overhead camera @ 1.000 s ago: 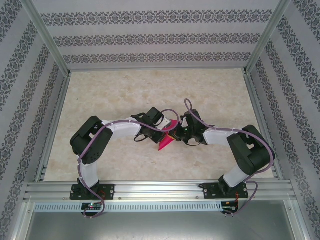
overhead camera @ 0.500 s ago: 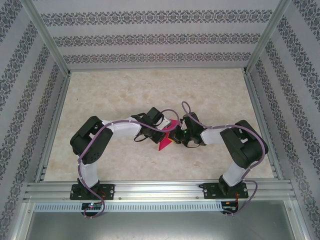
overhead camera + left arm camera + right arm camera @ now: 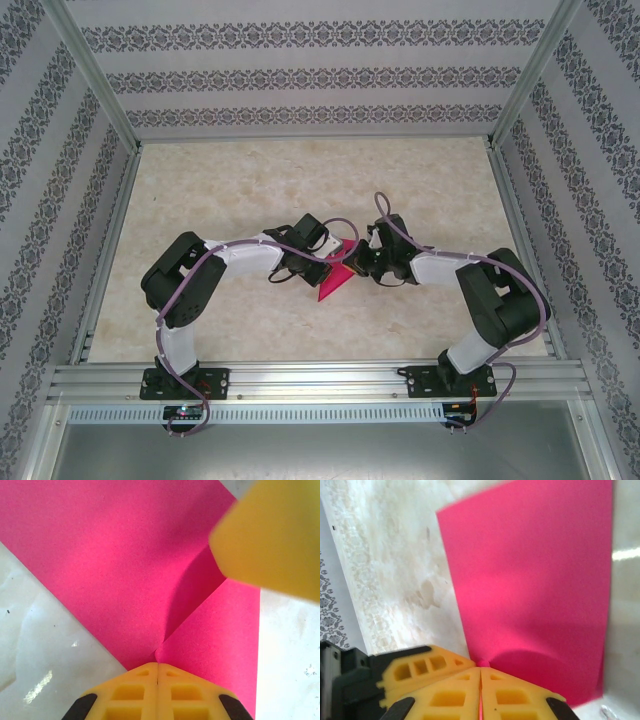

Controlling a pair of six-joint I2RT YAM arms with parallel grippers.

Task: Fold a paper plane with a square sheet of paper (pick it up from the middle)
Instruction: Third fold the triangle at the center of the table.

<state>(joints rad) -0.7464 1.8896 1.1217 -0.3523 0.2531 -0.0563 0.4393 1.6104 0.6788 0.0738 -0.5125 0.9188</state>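
The magenta-pink paper (image 3: 332, 280) hangs between both grippers at the table's middle, showing as a pointed shape with its tip toward the near edge. My left gripper (image 3: 326, 262) is shut on it; in the left wrist view the closed fingertips (image 3: 158, 666) pinch the paper (image 3: 115, 565) where a centre crease meets its edge. From the other side my right gripper (image 3: 354, 262) is shut on the sheet too. In the right wrist view its fingers (image 3: 481, 669) clamp the paper's (image 3: 530, 580) edge, pink showing in the seam.
The marble-patterned table (image 3: 250, 190) is fenced by aluminium rails (image 3: 300, 375) and patterned walls. A blurred yellow finger of the right gripper (image 3: 270, 535) crowds the left wrist view. One finger of the left gripper (image 3: 420, 667) lies close beside the right fingers.
The right arm swung left, then back right, its gripper ending slightly farther from the near edge. The left arm and the paper's tip stayed about where they were.
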